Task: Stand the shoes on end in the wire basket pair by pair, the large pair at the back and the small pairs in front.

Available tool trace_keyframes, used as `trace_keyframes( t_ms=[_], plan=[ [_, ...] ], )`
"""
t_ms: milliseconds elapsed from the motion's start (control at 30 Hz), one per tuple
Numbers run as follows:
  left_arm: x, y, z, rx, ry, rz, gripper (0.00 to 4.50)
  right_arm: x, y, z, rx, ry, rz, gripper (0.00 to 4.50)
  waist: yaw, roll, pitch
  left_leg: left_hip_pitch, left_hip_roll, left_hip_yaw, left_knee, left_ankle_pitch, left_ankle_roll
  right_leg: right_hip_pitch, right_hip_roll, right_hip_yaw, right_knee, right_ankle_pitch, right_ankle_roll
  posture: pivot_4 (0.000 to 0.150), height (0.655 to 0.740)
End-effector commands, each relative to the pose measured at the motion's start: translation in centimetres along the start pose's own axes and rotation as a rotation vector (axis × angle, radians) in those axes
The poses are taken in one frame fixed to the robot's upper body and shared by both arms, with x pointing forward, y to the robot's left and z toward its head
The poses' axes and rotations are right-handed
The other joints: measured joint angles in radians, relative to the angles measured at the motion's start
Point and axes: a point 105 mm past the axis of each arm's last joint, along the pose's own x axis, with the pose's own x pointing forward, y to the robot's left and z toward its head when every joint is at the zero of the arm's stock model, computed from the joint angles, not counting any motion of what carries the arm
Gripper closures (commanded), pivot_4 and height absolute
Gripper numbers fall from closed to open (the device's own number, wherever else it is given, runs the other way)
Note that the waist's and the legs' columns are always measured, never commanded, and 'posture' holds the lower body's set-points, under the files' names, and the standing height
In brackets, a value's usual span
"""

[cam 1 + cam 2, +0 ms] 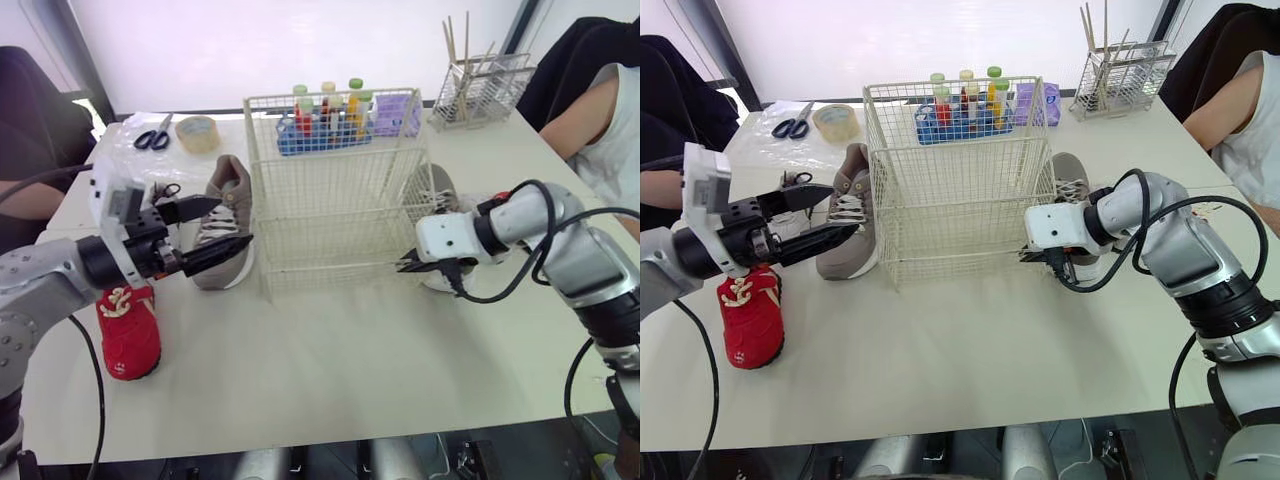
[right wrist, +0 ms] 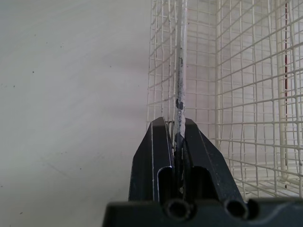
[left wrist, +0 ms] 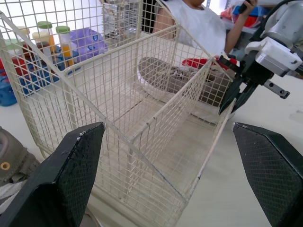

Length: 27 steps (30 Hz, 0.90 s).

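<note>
The left arm [image 1: 45, 280] reaches in from the left side, held level above the desk [image 1: 330, 350]. The left hand [image 1: 232, 222] is wide open, its two black fingers [image 1: 195, 207] spread far apart and pointing to the right. The right arm [image 1: 560, 235] bends at the elbow and points back left. The right hand [image 1: 1026, 256] sits low, pinched tight on a corner wire of the wire basket [image 1: 330, 200].

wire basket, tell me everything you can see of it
The wire basket is a box of cream-coated wire grid with sides sloping down from a high back to a low front, open at the top and holding no shoes. It stands upright on the table. The right gripper is shut on its near right corner wire, where the coating is chipped. A grey shoe lies beside its left wall.
</note>
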Motion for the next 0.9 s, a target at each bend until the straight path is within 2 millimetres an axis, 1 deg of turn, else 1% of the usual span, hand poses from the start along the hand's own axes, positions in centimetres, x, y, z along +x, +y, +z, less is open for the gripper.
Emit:
trace_keyframes(
  t_ms=[33,67,167,267,300,333,367,400,433,467,567,633,667,767,867,900],
  plan=[
    [-0.1,-0.2,1.2,0.051,-0.036,0.002,0.00,-0.1,-0.1,1.2,0.006,-0.044,-0.022,4.44,0.000,0.000,0.000,0.000,0.000,0.000,0.000,0.000,0.000,0.000,0.000,0.000,0.000,0.000,0.000,0.150,0.7400],
    [-0.1,-0.2,1.2,0.051,-0.037,0.000,0.00,-0.1,0.0,1.3,0.010,-0.047,-0.019,4.44,0.000,0.000,0.000,0.000,0.000,0.000,0.000,0.000,0.000,0.000,0.000,0.000,0.000,0.000,0.000,0.150,0.7400],
    [0.1,-0.1,1.2,0.051,-0.039,-0.005,0.00,-0.2,0.0,1.4,0.022,-0.055,-0.031,3.42,0.000,0.000,0.000,0.000,0.000,0.000,0.000,0.000,0.000,0.000,0.000,0.000,0.000,0.000,0.000,0.150,0.7400],
    [0.4,-0.1,1.2,0.049,-0.044,-0.015,0.00,-0.7,-0.4,1.7,0.030,-0.069,-0.061,1.91,0.001,0.000,0.000,0.000,0.000,0.000,0.000,0.000,0.000,0.000,0.000,0.000,0.000,0.000,0.000,0.150,0.7400],
    [0.5,-0.1,1.2,0.048,-0.045,-0.019,0.00,-1.1,-0.7,2.1,0.031,-0.088,-0.080,1.42,0.002,0.000,0.000,0.000,0.000,0.000,0.000,0.000,0.000,0.000,0.000,0.000,0.000,0.000,0.000,0.150,0.7400],
    [0.6,-0.1,1.2,0.047,-0.045,-0.023,0.00,-1.6,-1.1,2.6,0.037,-0.117,-0.100,0.80,0.003,0.000,0.000,0.000,0.000,0.000,0.000,0.000,0.000,0.000,0.000,0.000,0.000,0.000,0.000,0.150,0.7400],
    [0.6,-0.1,1.2,0.046,-0.047,-0.027,0.00,-2.2,-1.3,3.0,0.048,-0.145,-0.119,0.35,0.003,0.000,0.000,0.000,0.000,0.000,0.000,0.000,0.000,0.000,0.000,0.000,0.000,0.000,0.000,0.150,0.7400],
    [0.8,-0.1,1.2,0.044,-0.048,-0.031,0.00,-2.8,-1.6,3.2,0.063,-0.169,-0.136,0.06,0.003,0.000,0.000,0.000,0.000,0.000,0.001,0.000,0.000,0.000,0.000,0.000,0.000,0.000,0.000,0.150,0.7400],
    [0.9,-0.1,1.2,0.044,-0.049,-0.034,0.00,-3.2,-1.7,3.4,0.073,-0.182,-0.145,0.06,0.003,0.000,0.000,0.000,0.000,0.000,0.001,0.000,0.000,0.000,0.000,0.000,0.000,0.000,0.000,0.150,0.7400],
    [1.0,-0.1,1.2,0.043,-0.051,-0.039,0.00,-4.3,-2.0,3.8,0.103,-0.224,-0.172,0.06,0.003,0.000,0.000,0.000,0.000,0.000,0.001,0.000,0.000,0.000,0.000,0.000,0.000,0.000,0.000,0.150,0.7400],
    [1.3,0.0,1.1,0.040,-0.056,-0.055,0.00,-8.8,-3.3,4.7,0.230,-0.362,-0.320,0.06,0.004,0.000,0.000,0.000,0.000,0.000,0.000,0.000,0.001,0.000,0.000,0.000,0.000,0.000,0.000,0.150,0.7400],
    [1.5,0.1,1.1,0.035,-0.063,-0.066,0.00,-10.9,-3.5,4.2,0.342,-0.402,-0.416,0.06,0.006,0.000,0.000,0.000,0.000,0.000,0.000,-0.003,0.005,0.001,0.000,0.000,0.000,0.000,0.000,0.150,0.7400],
    [1.6,0.1,1.2,0.032,-0.067,-0.073,0.00,-11.4,-3.2,3.7,0.389,-0.399,-0.457,0.06,0.006,0.000,0.000,0.000,0.000,0.000,0.000,-0.003,0.004,0.001,-0.001,0.000,0.000,0.000,0.000,0.150,0.7400],
    [2.0,0.3,1.1,0.027,-0.067,-0.097,0.00,-12.1,-2.5,2.0,0.548,-0.366,-0.590,0.06,0.004,-0.002,-0.001,0.000,0.000,-0.001,0.000,-0.003,0.005,0.001,-0.001,0.000,0.000,0.000,0.000,0.150,0.7400],
    [2.6,0.5,1.0,0.023,-0.068,-0.128,0.00,-11.6,-1.5,-0.7,0.729,-0.262,-0.730,0.06,0.002,-0.002,-0.001,0.000,0.000,-0.001,0.000,-0.003,0.005,0.001,-0.001,0.000,0.001,-0.001,-0.003,0.150,0.7400],
    [2.7,0.6,1.0,0.023,-0.068,-0.135,0.00,-11.3,-1.2,-1.3,0.775,-0.236,-0.760,0.06,0.002,-0.002,-0.002,0.000,0.000,-0.001,0.000,-0.003,0.005,0.000,-0.001,0.000,0.001,-0.002,-0.003,0.150,0.7400]
  ],
)
